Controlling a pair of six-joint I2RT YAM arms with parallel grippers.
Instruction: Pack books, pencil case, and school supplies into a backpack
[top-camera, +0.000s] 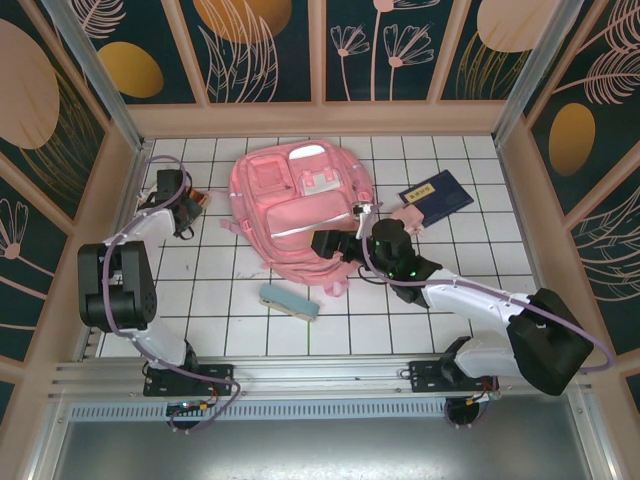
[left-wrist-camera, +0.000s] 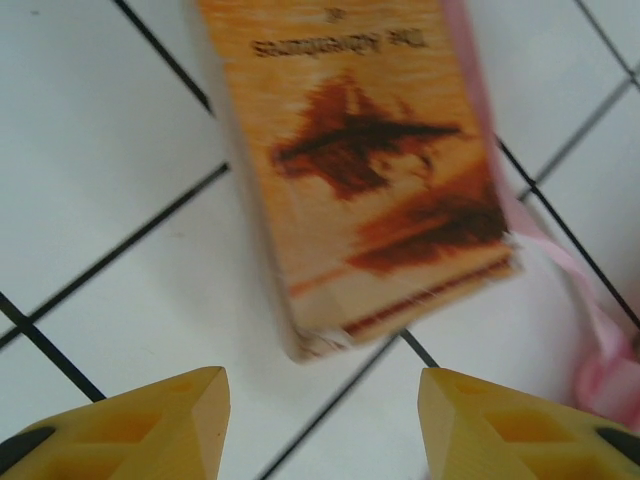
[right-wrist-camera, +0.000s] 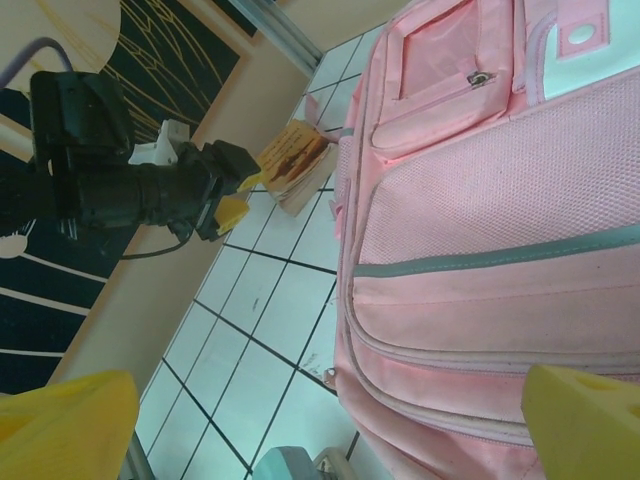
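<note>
The pink backpack lies flat in the middle of the table, front pockets up. My left gripper hovers at its left side, and an orange book lies on the tiles just ahead of the fingertips. That gripper has its jaws apart with nothing between them. My right gripper is at the backpack's near right corner; its yellow fingers stand wide open beside the backpack's zipped edge. The teal pencil case lies in front of the backpack. A navy book and a small pink item lie to the right.
A pink strap trails on the tiles to the right of the orange book. The left arm stands close to the left wall. Framed walls close the table on three sides. White tiles lie open at the near left and near right.
</note>
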